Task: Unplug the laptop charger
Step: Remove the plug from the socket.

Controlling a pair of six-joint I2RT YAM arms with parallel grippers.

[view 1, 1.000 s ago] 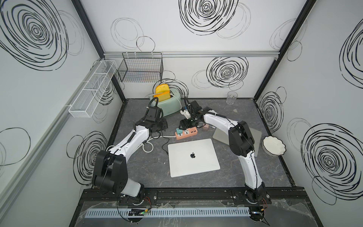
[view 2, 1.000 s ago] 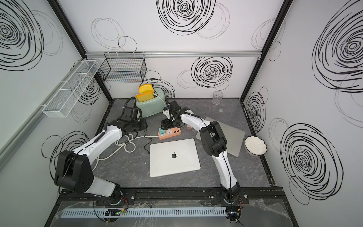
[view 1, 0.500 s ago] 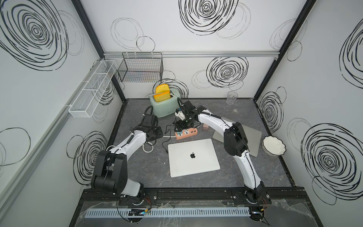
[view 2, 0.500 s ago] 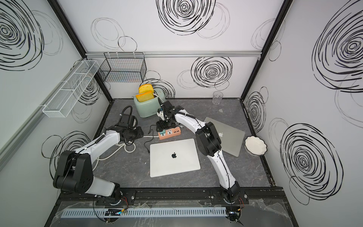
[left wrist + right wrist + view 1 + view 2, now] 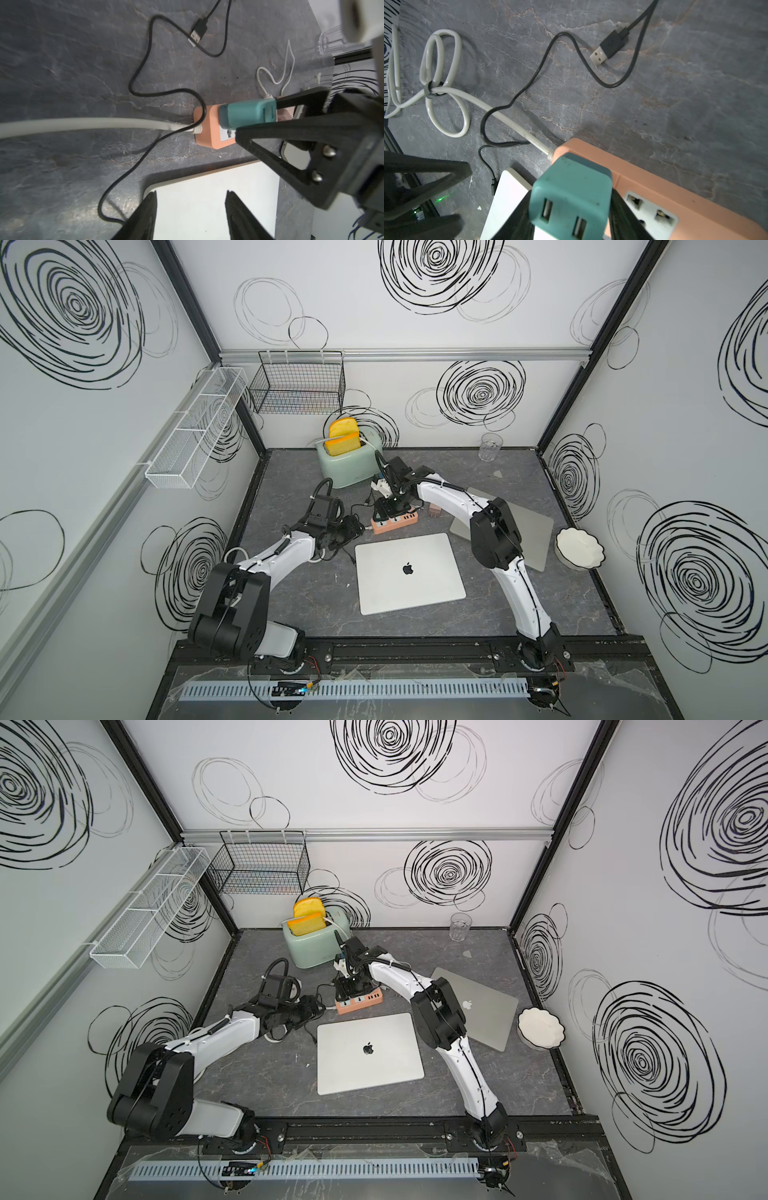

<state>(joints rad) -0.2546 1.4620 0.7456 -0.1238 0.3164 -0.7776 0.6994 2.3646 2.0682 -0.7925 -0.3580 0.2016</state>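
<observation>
The charger (image 5: 571, 193) is a teal block with two USB ports, standing on the end socket of an orange power strip (image 5: 654, 187). Its prongs are hidden. My right gripper (image 5: 571, 199) is shut on it, one black finger pressed against each side. In both top views that gripper (image 5: 386, 512) (image 5: 349, 990) points down over the strip's left end (image 5: 397, 524). My left gripper (image 5: 190, 199) is open and empty above a corner of the silver laptop (image 5: 207, 187), just left of the strip (image 5: 207, 128). From there the charger (image 5: 247, 114) shows between the right fingers.
A loose black USB cable (image 5: 608, 49) and the strip's bundled white cord (image 5: 446, 93) lie left of the strip. A closed laptop (image 5: 409, 572) lies in front, a second laptop (image 5: 528, 526) and white bowl (image 5: 579, 549) to the right. Toaster (image 5: 347, 462) and glass (image 5: 489, 446) stand at the back.
My right gripper sank slightly over the strip's end and closed on the charger. The left gripper opened and moved nearer and right, toward the strip.
</observation>
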